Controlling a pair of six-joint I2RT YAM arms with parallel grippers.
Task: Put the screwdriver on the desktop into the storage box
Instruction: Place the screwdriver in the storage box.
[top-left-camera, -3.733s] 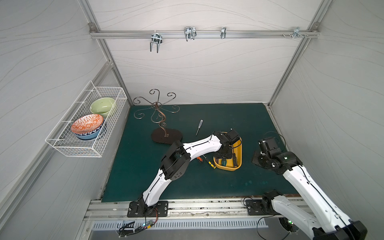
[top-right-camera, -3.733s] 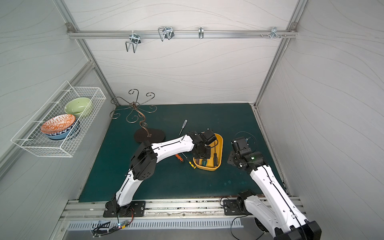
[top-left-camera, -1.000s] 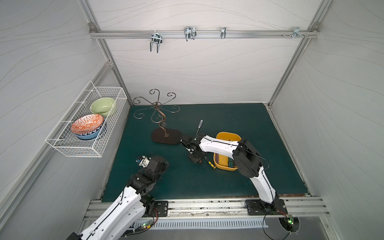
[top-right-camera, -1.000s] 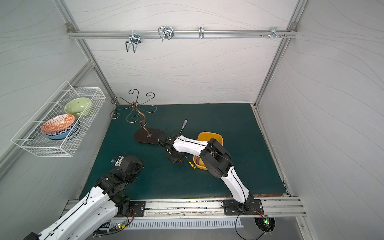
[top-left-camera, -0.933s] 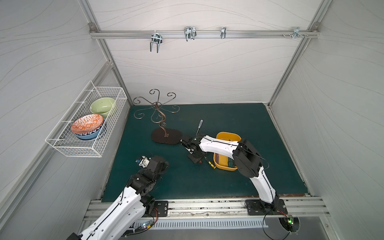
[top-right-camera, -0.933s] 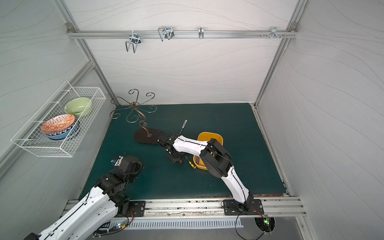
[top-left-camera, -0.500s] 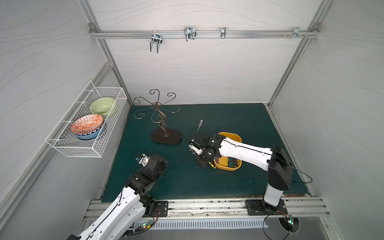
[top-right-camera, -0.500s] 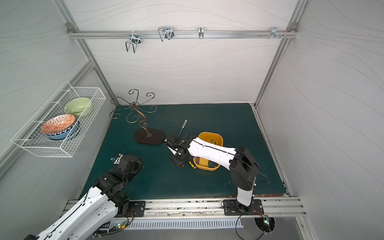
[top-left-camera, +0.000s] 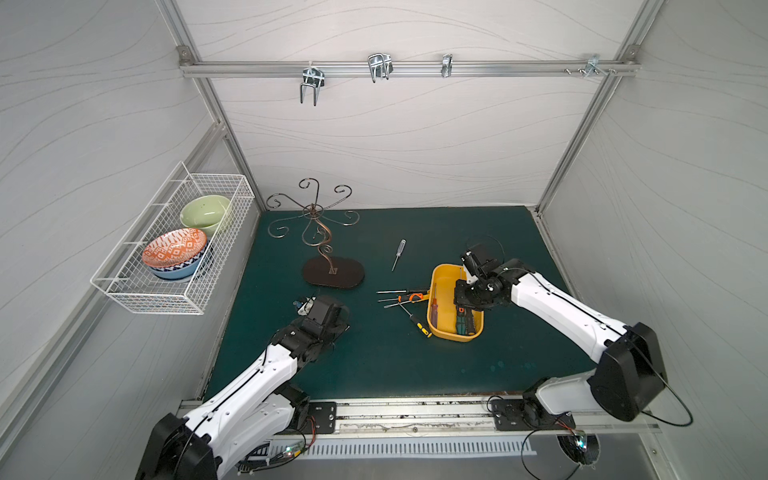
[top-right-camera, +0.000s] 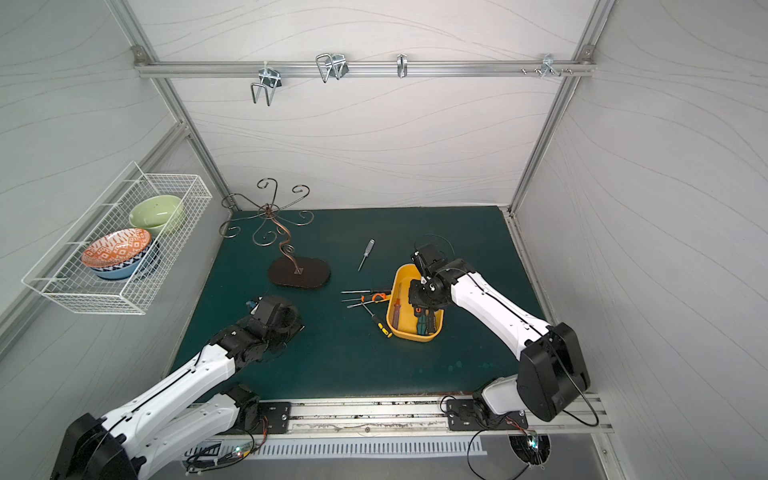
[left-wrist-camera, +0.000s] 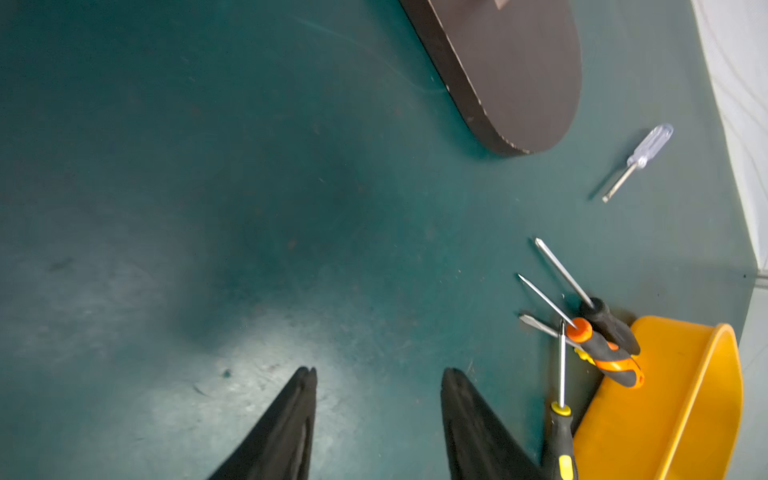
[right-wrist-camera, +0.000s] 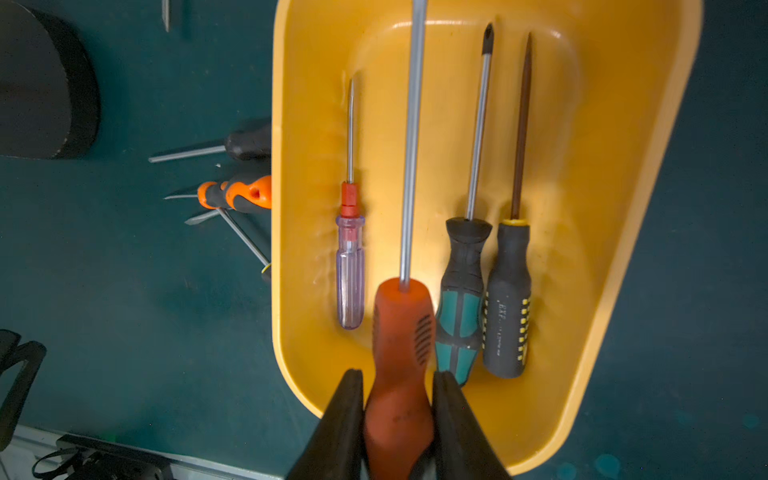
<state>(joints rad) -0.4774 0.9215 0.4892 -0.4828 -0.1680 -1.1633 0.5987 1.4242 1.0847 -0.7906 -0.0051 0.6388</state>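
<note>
Orange-red screwdriver (right-wrist-camera: 401, 328) is gripped by its handle in your right pincer (right-wrist-camera: 398, 376), its shaft lying along the storage box (right-wrist-camera: 602, 187), inside the rim. Your left pincer (left-wrist-camera: 378, 372) hangs parted over bare counter (left-wrist-camera: 208, 187). Loose screwdrivers (top-left-camera: 405, 297) crowd the box's left edge, and farther back a clear-handled one (top-left-camera: 398, 254) lies alone.
</note>
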